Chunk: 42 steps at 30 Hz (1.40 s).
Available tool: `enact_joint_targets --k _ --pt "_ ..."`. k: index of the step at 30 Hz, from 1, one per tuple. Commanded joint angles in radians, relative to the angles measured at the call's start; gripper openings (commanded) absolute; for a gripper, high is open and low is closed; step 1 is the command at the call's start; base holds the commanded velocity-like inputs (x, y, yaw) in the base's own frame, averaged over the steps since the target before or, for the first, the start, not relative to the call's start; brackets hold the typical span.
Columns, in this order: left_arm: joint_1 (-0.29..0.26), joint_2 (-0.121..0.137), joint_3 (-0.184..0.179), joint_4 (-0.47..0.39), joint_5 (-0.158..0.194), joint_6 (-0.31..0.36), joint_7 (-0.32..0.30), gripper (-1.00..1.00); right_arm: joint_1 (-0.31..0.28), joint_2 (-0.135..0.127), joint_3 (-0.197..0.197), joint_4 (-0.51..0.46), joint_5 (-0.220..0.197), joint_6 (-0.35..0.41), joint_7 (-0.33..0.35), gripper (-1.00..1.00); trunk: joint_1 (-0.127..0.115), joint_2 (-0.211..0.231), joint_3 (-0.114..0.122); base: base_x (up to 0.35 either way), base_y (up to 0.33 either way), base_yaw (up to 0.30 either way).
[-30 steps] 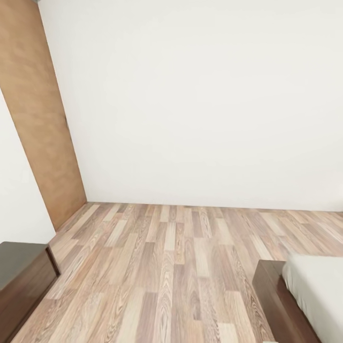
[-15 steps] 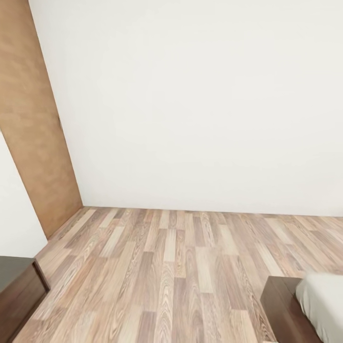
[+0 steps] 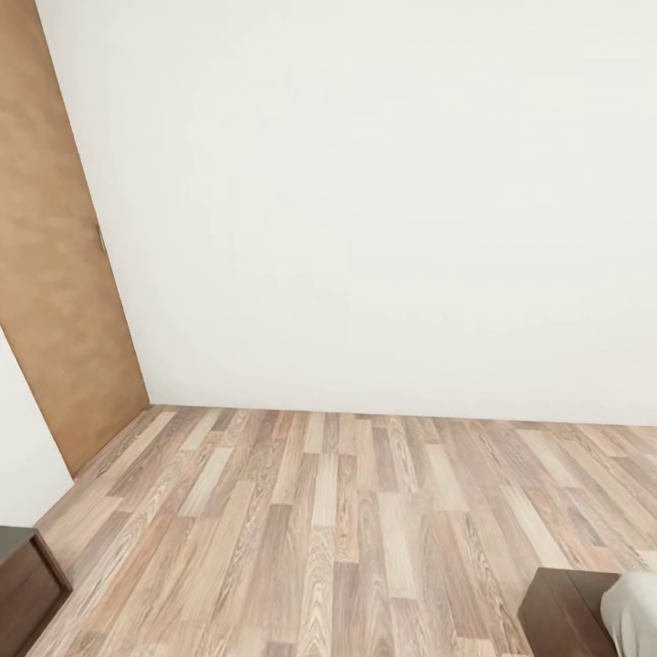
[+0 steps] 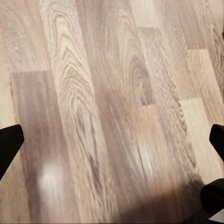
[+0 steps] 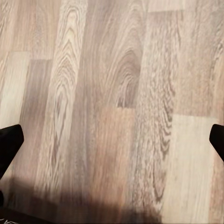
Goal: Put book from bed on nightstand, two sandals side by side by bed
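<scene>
A corner of the bed sits at the bottom right of the head view: its dark brown frame (image 3: 564, 610) and a sliver of pale mattress (image 3: 636, 610). The book and the sandals are out of view. In the left wrist view my left gripper (image 4: 112, 142) is open, its black fingertips (image 4: 9, 145) at the picture's two sides with only plank floor between them. My right gripper (image 5: 112, 139) is open in the same way over bare floor, fingertips (image 5: 9, 142) wide apart.
A low dark brown wooden cabinet (image 3: 26, 589), possibly a nightstand, pokes in at the bottom left. A brown door (image 3: 55, 274) stands on the left wall beside a plain white wall (image 3: 365, 201). Wood-plank floor (image 3: 328, 511) stretches between cabinet and bed.
The whole head picture has shifted, so the camera moved: the cabinet and the bed corner have slid down and outward, and more wall and door show. Nothing in the room itself has moved.
</scene>
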Motion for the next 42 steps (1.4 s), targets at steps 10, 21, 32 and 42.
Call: enact_joint_targets --k 10,21,32,42 --pt "-0.001 0.000 0.008 0.001 -0.011 -0.004 -0.001 1.00 -0.001 0.002 -0.004 0.003 -0.003 -0.002 0.007 1.00 0.000 0.000 -0.001 0.327 0.000 0.000" --pt "-0.001 0.000 0.007 0.001 -0.011 -0.004 -0.001 1.00 -0.001 0.002 -0.004 0.003 -0.003 -0.002 0.006 1.00 0.000 0.000 -0.001 0.315 0.000 0.000" --pt "-0.001 0.000 0.007 0.001 -0.011 -0.004 0.000 1.00 -0.001 0.002 -0.004 0.003 -0.002 -0.002 0.005 1.00 0.000 0.000 -0.001 0.314 0.000 0.000" --pt "-0.001 -0.001 0.007 0.001 -0.011 -0.004 0.000 1.00 -0.001 0.002 -0.004 0.003 -0.003 -0.002 0.005 1.00 0.000 0.000 -0.001 0.314 0.000 0.000"
